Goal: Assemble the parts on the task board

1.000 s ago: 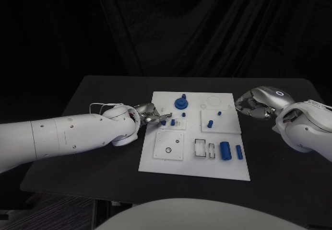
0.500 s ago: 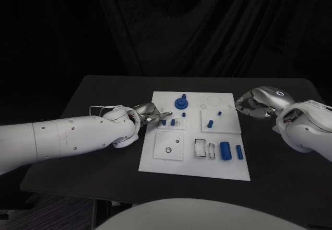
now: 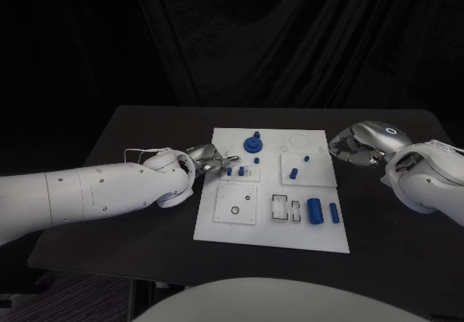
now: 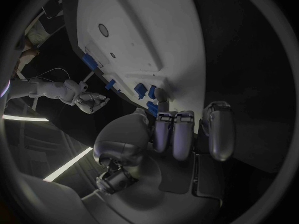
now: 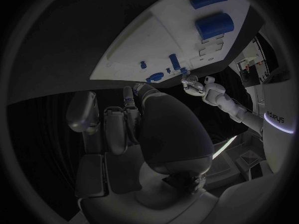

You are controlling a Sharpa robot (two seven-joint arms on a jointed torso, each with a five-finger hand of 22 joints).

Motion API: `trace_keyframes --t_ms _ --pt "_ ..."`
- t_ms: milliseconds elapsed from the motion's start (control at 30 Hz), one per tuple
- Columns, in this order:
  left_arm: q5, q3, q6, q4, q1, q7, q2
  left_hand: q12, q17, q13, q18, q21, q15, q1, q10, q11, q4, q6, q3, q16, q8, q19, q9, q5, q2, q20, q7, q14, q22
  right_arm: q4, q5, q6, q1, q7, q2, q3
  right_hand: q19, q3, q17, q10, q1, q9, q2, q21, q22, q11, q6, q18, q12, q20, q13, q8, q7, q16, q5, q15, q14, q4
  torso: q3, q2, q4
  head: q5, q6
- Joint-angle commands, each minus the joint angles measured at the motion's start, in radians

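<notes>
— Around the task board [image 3: 271,235]? Lay mid-table [image 3: 135,127], black top, dark drapes behind; blue parts [image 3: 314,209] scattered over it.

— In the way? Left hand [image 3: 211,159] at the board's left edge — grip unclear. Right hand [image 3: 352,147] off the far right corner, fingers curled, holding nothing.

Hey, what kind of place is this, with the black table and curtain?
Probably a robotics lab or test cell: a white task board with blue parts on a black table, dark curtains behind, and two robot arms working at it.
</notes>
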Motion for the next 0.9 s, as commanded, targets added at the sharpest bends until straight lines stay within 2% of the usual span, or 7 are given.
trace_keyframes --t_ms 33,367,467,533,667,733,900 --pt "-0.048 -0.004 -0.044 0.002 -0.007 0.02 -0.005 0.003 0.263 0.263 0.0 0.005 -0.004 0.032 0.104 -0.001 0.0 -0.022 -0.018 0.003 0.027 0.007 0.03 0.031 0.002 0.001 0.002 0.106 0.202 0.002 -0.003 -0.001 -0.003 -0.014 -0.002 0.001 -0.004 0.007 0.174 -0.001 -0.004 -0.002 -0.008 -0.004 0.142 0.0 0.004 0.005 -0.003 -0.001 0.09 -0.006 0.001 -0.006 0.003 0.003 0.047 0.0 0.0 0.0 0.0002 -0.002 0.0" --pt "-0.151 -0.004 -0.361 0.037 0.013 0.349 -0.053 0.003 0.263 0.263 0.012 -0.051 0.014 0.217 0.104 0.018 0.0 -0.14 -0.076 0.003 0.077 -0.035 0.028 0.142 -0.045 0.014 0.021 0.106 0.186 0.005 -0.003 -0.014 -0.003 -0.011 -0.009 0.001 -0.003 0.007 0.174 -0.002 -0.004 -0.002 -0.008 -0.004 0.142 0.0 0.004 0.005 -0.003 -0.001 0.09 -0.005 0.001 -0.006 0.003 0.003 0.047 0.0 -0.0006 0.0 0.0003 -0.018 0.0" --pt "-0.156 -0.003 -0.378 0.032 0.038 0.451 -0.052 -0.006 0.263 0.259 0.038 -0.207 0.057 0.328 0.094 0.058 -0.001 -0.338 -0.071 0.002 0.058 -0.169 0.028 0.216 -0.043 0.044 0.07 0.105 0.143 0.006 -0.003 -0.02 -0.002 -0.008 -0.009 0.001 -0.003 0.007 0.174 -0.001 -0.004 -0.002 -0.008 -0.004 0.142 0.0 0.004 0.005 -0.003 -0.001 0.09 -0.005 0.001 -0.006 0.003 0.003 0.047 0.0 -0.0005 0.0 -0.0004 -0.022 0.0" --pt "-0.158 -0.003 -0.356 0.02 0.053 0.504 -0.045 -0.075 0.209 0.229 0.053 -0.301 0.068 0.368 0.015 0.065 -0.001 -0.408 -0.067 -0.047 0.043 -0.255 0.025 0.236 -0.043 0.053 0.068 0.03 0.118 0.006 -0.003 -0.026 -0.002 -0.002 -0.007 0.001 -0.003 0.007 0.175 -0.001 -0.004 -0.002 -0.008 -0.003 0.142 0.0 0.004 0.005 -0.003 -0.001 0.09 -0.005 0.001 -0.006 0.003 0.003 0.047 0.0 -0.0008 0.0 -0.0002 -0.026 0.0" --pt "-0.145 -0.003 -0.276 -0.028 0.074 0.6 -0.015 -0.406 -0.023 0.094 0.093 -0.697 0.129 0.515 -0.426 0.127 -0.002 -0.473 -0.045 -0.292 0.011 -0.63 -0.019 0.244 -0.038 0.093 0.069 -0.389 0.023 0.007 -0.003 -0.051 -0.002 0.021 -0.004 0.001 0.006 0.009 0.181 0.01 -0.005 0.002 -0.009 0.015 0.148 0.0 0.019 0.001 0.007 -0.001 0.1 0.003 -0.002 0.006 0.004 0.002 0.052 -0.002 -0.0013 -0.001 -0.0004 -0.026 0.0" --pt "-0.138 -0.004 -0.229 -0.057 0.079 0.638 0.005 -0.699 -0.217 -0.024 0.076 -0.762 0.167 0.606 -0.837 0.174 0.004 -0.456 -0.019 -0.528 -0.005 -0.715 -0.055 0.178 -0.048 0.122 0.075 -0.779 0.018 0.01 -0.003 -0.062 -0.002 0.03 -0.002 0.001 0.008 0.009 0.183 0.012 -0.005 0.002 -0.009 0.019 0.149 0.0 0.02 0.0 0.009 -0.001 0.102 0.003 -0.003 0.008 0.004 0.002 0.053 -0.002 -0.0001 -0.001 -0.0014 -0.025 0.0" --pt "-0.13 -0.004 -0.156 -0.142 0.084 0.713 0.067 -0.773 -0.274 -0.089 0.079 -0.785 0.18 0.688 -0.939 0.177 -0.008 -0.458 0.024 -0.584 -0.008 -0.76 -0.074 0.105 -0.073 0.126 0.079 -0.87 0.024 0.015 -0.003 -0.075 -0.002 0.044 -0.004 0.001 0.01 0.009 0.184 0.013 -0.005 0.002 -0.009 0.023 0.15 -0.001 0.021 -0.001 0.01 -0.001 0.102 0.004 -0.003 0.01 0.004 0.002 0.054 -0.002 0.0023 0.002 -0.0046 -0.031 0.0"
